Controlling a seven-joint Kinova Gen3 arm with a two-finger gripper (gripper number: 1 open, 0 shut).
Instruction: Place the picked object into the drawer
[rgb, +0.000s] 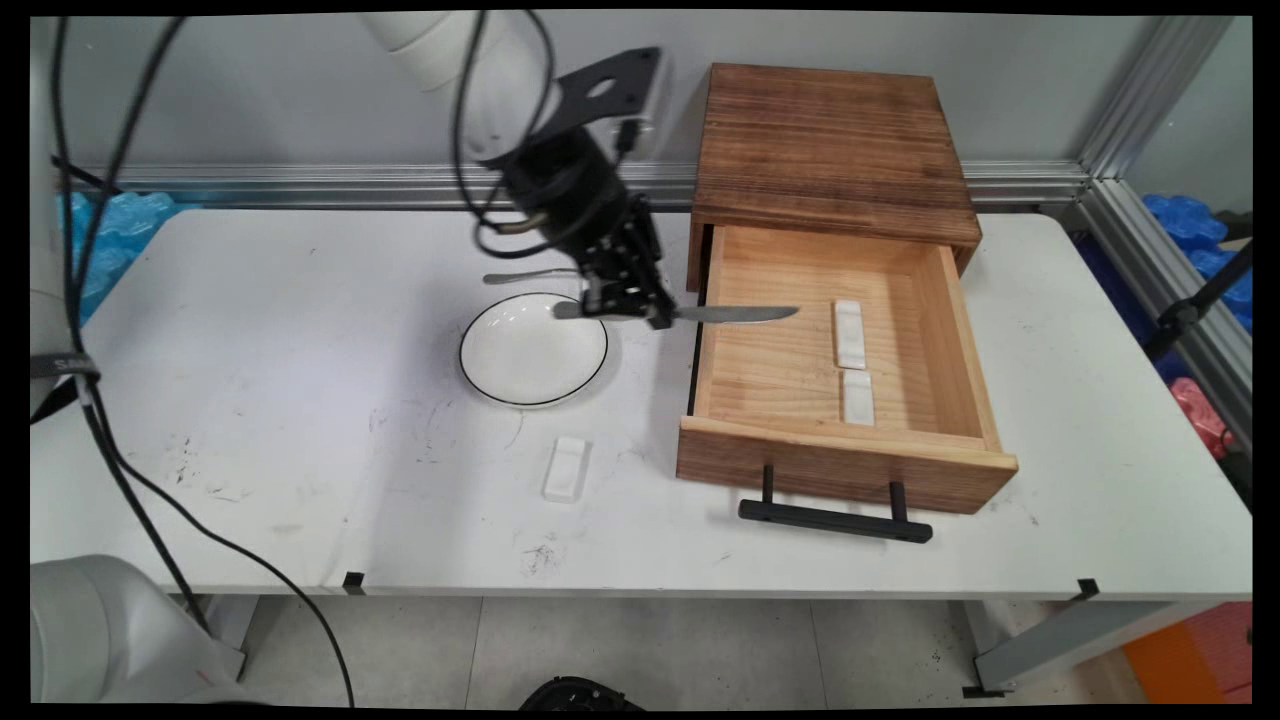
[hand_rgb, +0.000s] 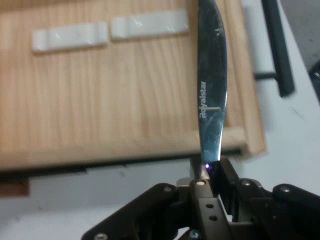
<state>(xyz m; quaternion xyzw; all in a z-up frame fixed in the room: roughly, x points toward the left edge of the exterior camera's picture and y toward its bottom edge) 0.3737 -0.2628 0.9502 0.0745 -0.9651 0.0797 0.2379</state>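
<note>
**Knife held level over the drawer's edge**

On the left half of the tabletop (rgb: 250, 330) stands a white bowl (rgb: 533, 350) with a thin dark rim, holding nothing. Nearer the front edge, a little right of the bowl, lies a small white block (rgb: 566, 468) on the bare surface, apart from everything else.

Above the bowl's right rim hangs the gripper (rgb: 628, 306). Its fingers (hand_rgb: 216, 180) are pressed together on a table knife (rgb: 700, 313), pinching it where handle meets blade. The knife is held roughly level and clear of the surface: its handle points back over the bowl, while the blade reaches rightwards across the left wall of the open drawer (rgb: 950, 330). The hand view shows the blade lying over the drawer's wooden floor, its tip well inside.

The drawer is pulled out of a dark wooden cabinet (rgb: 830, 140) at the back of the tabletop, and its black handle (rgb: 835, 520) faces the front. Two more white blocks (rgb: 851, 360) lie end to end on its floor, towards the right wall, just apart from each other and well clear of the blade.

As a judgement only: this is a carrying step, with the knife in the air and partly over the drawer. Any lowering from here would call for care over the left wall, which the blade now crosses.
</note>
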